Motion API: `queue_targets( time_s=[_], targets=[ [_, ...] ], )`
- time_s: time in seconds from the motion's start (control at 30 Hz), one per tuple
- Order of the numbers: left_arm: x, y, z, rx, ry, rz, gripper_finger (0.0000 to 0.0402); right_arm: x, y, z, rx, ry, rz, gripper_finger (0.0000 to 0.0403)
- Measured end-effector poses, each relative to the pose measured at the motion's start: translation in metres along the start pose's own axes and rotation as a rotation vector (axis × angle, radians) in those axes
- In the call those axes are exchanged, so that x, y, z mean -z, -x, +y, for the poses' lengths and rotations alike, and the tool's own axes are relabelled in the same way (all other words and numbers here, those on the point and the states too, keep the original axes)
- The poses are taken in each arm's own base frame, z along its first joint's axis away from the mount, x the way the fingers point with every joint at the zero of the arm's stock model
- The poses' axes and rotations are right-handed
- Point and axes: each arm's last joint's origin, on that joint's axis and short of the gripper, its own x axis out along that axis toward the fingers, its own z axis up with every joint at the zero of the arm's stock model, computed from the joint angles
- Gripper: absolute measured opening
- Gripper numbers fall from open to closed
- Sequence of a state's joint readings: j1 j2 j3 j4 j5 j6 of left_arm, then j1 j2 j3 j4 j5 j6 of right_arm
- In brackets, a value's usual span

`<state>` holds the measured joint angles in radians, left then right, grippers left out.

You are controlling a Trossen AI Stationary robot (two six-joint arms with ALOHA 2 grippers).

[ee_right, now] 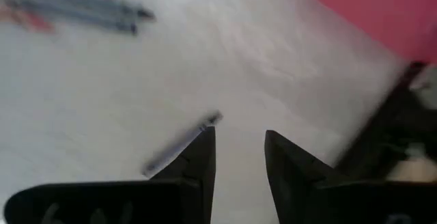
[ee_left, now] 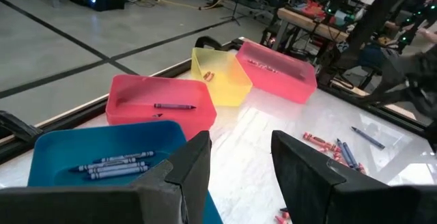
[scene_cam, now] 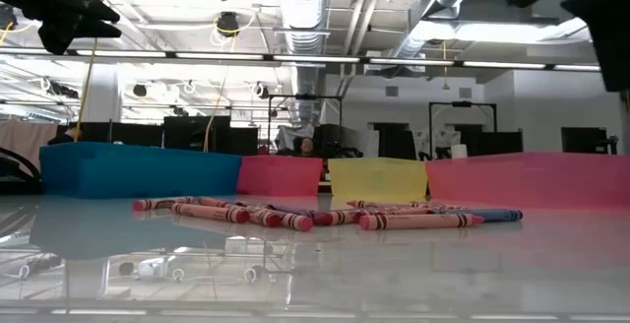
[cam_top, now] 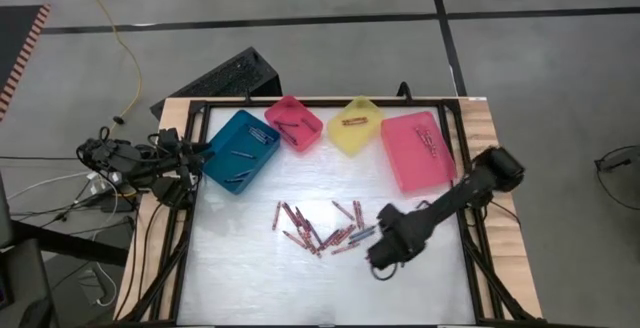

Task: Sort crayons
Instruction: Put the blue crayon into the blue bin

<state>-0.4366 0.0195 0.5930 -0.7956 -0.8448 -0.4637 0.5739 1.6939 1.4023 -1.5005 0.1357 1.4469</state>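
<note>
My right gripper hangs well above the white table, beside the right end of the loose crayons, its two dark fingers parted by a narrow gap and holding nothing. One grey crayon lies on the table well below the edge of one finger, its long axis running slantwise out from that fingertip. From above, my arm's dark bulk covers this crayon, but both my wrist cameras show it. Farther out lie two more grey crayons, side by side and parallel.

The main heap of crayons sits mid-table, mostly red, fanned at many angles, with a blue one at its right edge nearest my gripper. The table-level camera shows them all lying flat, the long ones mostly running across the picture, including a red crayon in front and a blue one just behind it. Their wrappers carry dark bands, but I cannot read any writing.

Beyond the heap stand four bins in a row: teal bin, small pink bin, yellow bin, large pink bin. My left gripper waits over the teal bin's near edge, fingers moderately apart and empty. Its camera shows what sits inside: grey-blue crayons lying parallel in the teal bin and dark crayons in the small pink bin.
</note>
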Motion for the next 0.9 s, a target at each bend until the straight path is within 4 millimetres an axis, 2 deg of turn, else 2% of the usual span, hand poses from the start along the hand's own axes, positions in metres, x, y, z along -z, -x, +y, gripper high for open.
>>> queue_targets(
  time_s=[0.17,0.27,0.57,0.8,0.9],
  targets=[
    [0.0,0.0,0.0,0.001,0.0,0.0,0.0145,0.019,0.002,-0.03,-0.154,-0.212,-0.106,0.012],
    [0.0,0.0,0.0,0.001,0.0,0.0,0.0145,0.03,-0.006,-0.041,-0.197,-0.276,-0.106,0.012],
    [0.0,0.0,0.0,0.001,0.0,0.0,0.0145,0.05,-0.044,-0.034,-0.24,-0.33,-0.043,0.0121],
    [0.0,0.0,0.0,0.001,0.0,0.0,0.0145,0.056,-0.057,-0.033,-0.247,-0.389,-0.035,0.0121],
    [0.0,0.0,0.0,0.001,0.001,0.0,0.0145,0.058,-0.062,-0.035,-0.236,-0.509,-0.024,0.0121]
  ],
)
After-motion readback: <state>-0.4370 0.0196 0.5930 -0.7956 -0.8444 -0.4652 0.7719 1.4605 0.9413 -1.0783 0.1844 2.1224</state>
